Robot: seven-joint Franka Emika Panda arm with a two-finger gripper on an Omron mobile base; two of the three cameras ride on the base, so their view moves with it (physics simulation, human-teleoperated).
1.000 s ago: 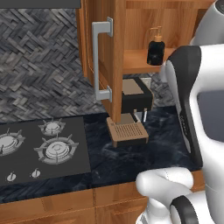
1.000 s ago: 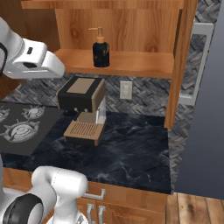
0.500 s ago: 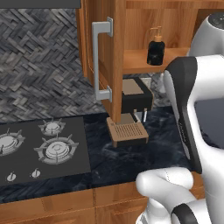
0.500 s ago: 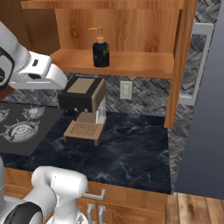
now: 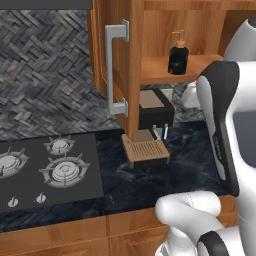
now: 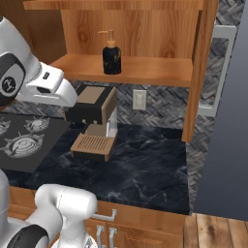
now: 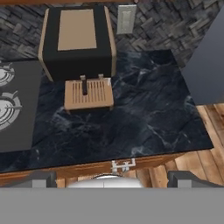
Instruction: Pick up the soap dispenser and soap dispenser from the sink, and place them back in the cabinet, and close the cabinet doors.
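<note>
Arm (image 6: 43, 87) has moved slightly down and forward, with the black soap dispenser (image 6: 112, 57) on its shelf; jaws apart, empty. Second dispenser remains.

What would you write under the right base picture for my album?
Black soap dispenser stands on the open cabinet shelf above a coffee machine on the dark counter.
</note>
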